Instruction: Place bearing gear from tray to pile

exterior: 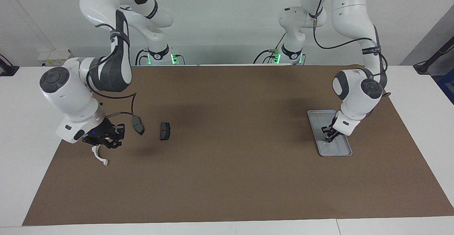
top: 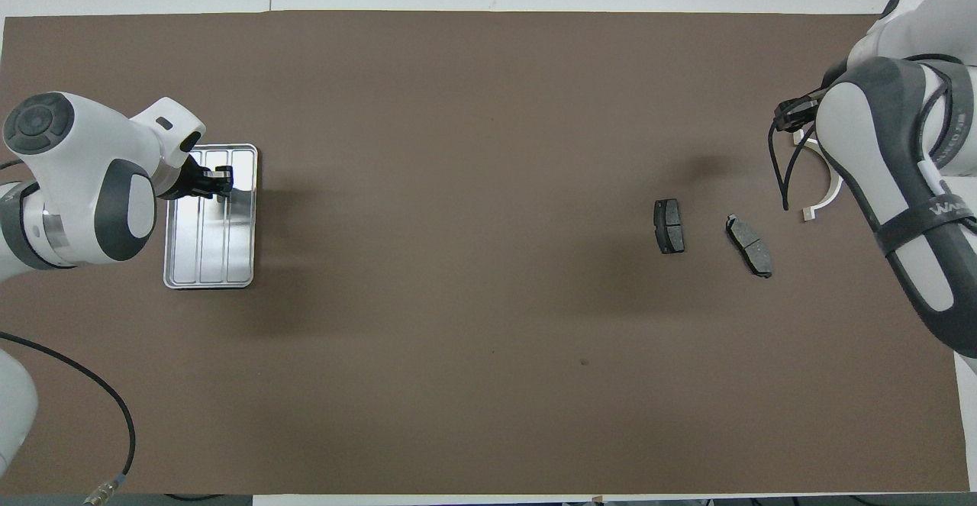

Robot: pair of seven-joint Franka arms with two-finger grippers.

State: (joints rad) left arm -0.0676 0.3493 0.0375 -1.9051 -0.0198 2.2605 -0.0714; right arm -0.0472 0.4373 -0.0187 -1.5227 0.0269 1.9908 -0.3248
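Observation:
The silver-grey tray (exterior: 341, 150) lies toward the left arm's end of the table and also shows in the overhead view (top: 210, 258). My left gripper (exterior: 329, 137) is down inside the tray (top: 219, 182), at the end farther from the robots. I cannot make out the bearing gear; the gripper hides that spot. The pile lies toward the right arm's end: two dark brake-pad pieces (exterior: 138, 124) (exterior: 165, 131), also seen from overhead (top: 749, 245) (top: 669, 226). My right gripper (exterior: 106, 143) (top: 792, 111) holds a white semicircular bracket above the table.
A brown mat (exterior: 227, 178) covers the table, with white table margins around it. A black cable (exterior: 122, 113) hangs from the right arm near the brake-pad pieces.

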